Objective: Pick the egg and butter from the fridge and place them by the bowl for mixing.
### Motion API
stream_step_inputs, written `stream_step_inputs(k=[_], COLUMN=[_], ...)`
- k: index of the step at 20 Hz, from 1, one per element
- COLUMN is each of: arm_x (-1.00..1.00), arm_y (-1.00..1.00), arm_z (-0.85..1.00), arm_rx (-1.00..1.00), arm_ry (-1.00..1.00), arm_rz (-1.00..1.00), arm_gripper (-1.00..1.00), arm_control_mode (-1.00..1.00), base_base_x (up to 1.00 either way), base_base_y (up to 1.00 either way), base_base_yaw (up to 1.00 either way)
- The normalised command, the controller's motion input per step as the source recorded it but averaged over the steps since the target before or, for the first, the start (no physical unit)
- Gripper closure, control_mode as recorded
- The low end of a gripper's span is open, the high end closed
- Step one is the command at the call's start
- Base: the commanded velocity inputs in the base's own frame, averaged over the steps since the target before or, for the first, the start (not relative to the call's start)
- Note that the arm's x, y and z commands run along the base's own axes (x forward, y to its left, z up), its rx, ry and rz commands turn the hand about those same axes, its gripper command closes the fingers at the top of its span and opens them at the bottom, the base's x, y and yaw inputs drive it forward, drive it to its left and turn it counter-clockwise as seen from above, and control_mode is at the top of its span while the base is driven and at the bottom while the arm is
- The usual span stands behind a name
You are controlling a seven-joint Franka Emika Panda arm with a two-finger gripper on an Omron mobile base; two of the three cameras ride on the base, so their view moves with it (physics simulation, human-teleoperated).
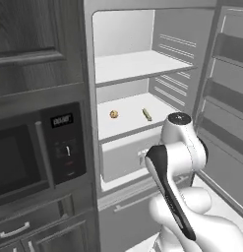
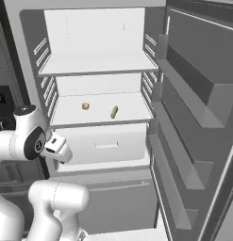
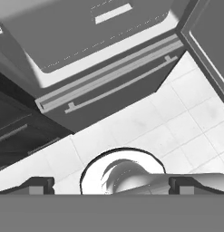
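The fridge (image 1: 184, 34) stands open in front of me, grey outside with white shelves (image 2: 96, 63). On its lower shelf lie a tiny round yellow-brown egg (image 1: 113, 114) (image 2: 85, 106) and, to its right, a small olive-yellow stick of butter (image 1: 147, 114) (image 2: 114, 112). They lie apart. My gripper (image 3: 111, 186) is open with nothing between its fingertips (image 3: 41, 186). It hangs low in front of the fridge, below and to the left of the shelf, pointing down at the floor. The bowl is out of view.
A white drawer with a handle (image 2: 106, 143) sits under the lower shelf. The fridge door (image 2: 198, 108) swings open on the right, with shelf bins. A dark oven unit with a display (image 1: 61, 142) stands to the left. A grey bottom drawer (image 3: 118, 84) meets the tiled floor (image 3: 177, 122).
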Motion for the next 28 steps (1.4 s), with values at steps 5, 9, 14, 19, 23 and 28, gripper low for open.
stream_step_inputs(k=[5, 9, 14, 19, 23, 28], arm_x=[0.00, 0.00, 0.00, 0.00, 0.00, 0.00], arm_y=[0.00, 0.00, 0.00, 0.00, 0.00, 0.00], arm_z=[0.00, 0.00, 0.00, 0.00, 0.00, 0.00], arm_rx=[0.00, 0.00, 0.00, 0.00, 0.00, 0.00], arm_ry=[0.00, 0.00, 0.00, 0.00, 0.00, 0.00], arm_rz=[0.00, 0.00, 0.00, 0.00, 0.00, 0.00], arm_gripper=[-1.00, -1.00, -1.00, -1.00, -1.00, -1.00], arm_control_mode=[1.00, 1.00, 1.00, 1.00, 1.00, 1.00], base_base_x=[0.57, 0.61, 0.61, 0.60, 0.54, 0.40], base_base_y=[-0.28, -0.32, -0.31, -0.27, -0.26, -0.30], base_base_yaw=[0.29, 0.20, 0.21, 0.24, 0.21, 0.12])
